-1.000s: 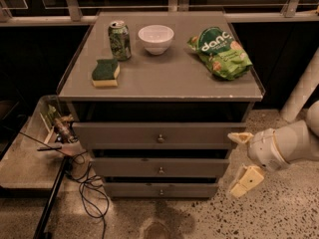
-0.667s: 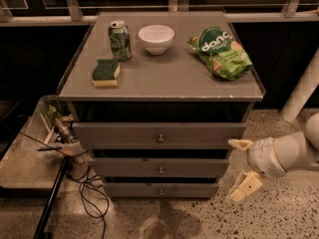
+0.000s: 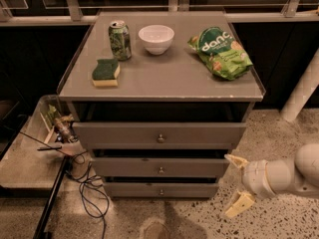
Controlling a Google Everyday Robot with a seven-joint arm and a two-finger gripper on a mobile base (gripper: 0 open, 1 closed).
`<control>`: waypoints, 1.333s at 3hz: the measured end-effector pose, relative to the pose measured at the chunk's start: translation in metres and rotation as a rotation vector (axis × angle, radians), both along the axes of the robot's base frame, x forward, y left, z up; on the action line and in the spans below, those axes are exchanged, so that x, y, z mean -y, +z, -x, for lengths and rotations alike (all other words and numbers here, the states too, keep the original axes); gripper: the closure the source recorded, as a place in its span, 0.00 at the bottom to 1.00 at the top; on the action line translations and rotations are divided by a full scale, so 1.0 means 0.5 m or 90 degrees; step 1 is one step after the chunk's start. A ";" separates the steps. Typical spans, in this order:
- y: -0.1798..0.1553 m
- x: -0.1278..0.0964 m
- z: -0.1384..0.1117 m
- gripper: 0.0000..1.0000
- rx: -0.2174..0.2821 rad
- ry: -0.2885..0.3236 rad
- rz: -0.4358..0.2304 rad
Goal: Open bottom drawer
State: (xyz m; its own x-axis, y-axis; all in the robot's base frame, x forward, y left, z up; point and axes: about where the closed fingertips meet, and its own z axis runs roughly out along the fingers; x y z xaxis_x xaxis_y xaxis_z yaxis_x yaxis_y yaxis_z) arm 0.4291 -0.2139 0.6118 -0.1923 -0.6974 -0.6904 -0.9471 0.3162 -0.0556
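The grey cabinet has three drawers. The bottom drawer [image 3: 160, 189] is the lowest, a slim grey front with a small round metal knob [image 3: 161, 192]; it sits closed, flush under the middle drawer [image 3: 160, 167]. My gripper [image 3: 237, 183] is to the right of the cabinet, at about the height of the two lower drawers. Its two pale fingers are spread wide apart, one up [image 3: 235, 161] and one down [image 3: 239, 204], holding nothing. It is apart from the drawer fronts.
On the cabinet top [image 3: 164, 73] are a green can [image 3: 120, 40], a white bowl [image 3: 156, 38], a green chip bag [image 3: 220, 51] and a green-yellow sponge [image 3: 105, 72]. Left of the cabinet stand a bin of clutter [image 3: 56, 126] and black cables [image 3: 84, 183] on the floor.
My gripper and arm have moved down, away from the top drawer's level. The drawers have not moved.
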 end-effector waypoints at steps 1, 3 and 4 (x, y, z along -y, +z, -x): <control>-0.073 -0.009 0.005 0.00 0.039 -0.022 0.027; -0.229 -0.002 -0.059 0.00 0.025 -0.123 0.021; -0.229 -0.002 -0.059 0.00 0.025 -0.123 0.021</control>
State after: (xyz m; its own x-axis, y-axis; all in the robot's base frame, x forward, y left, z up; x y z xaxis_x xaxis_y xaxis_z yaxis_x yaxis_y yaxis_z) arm 0.4584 -0.2130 0.4975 -0.2982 -0.6729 -0.6769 -0.8658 0.4892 -0.1050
